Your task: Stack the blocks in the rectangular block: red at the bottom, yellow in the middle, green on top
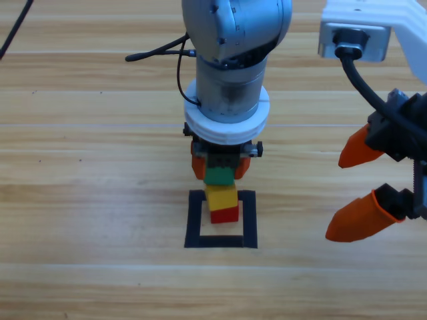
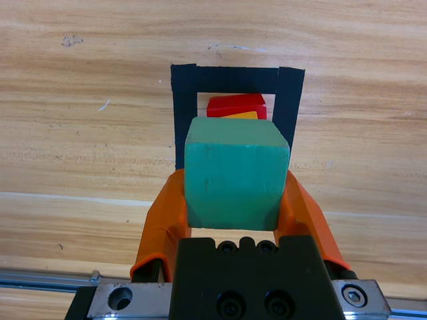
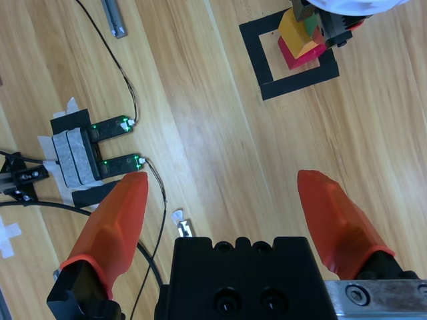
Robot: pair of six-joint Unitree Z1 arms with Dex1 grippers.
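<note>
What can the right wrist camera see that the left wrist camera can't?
Only the right wrist view shows the open right end effector, black cables and a taped-down sensor board.

Only the left wrist view shows the left end effector clamping the green cube close up.

Both show the black tape square, the red cube and the yellow cube inside it.

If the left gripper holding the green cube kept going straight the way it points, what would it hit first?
Probably the yellow cube atop the red cube: the left gripper carries the green cube directly over them, though the remaining gap is unclear.
</note>
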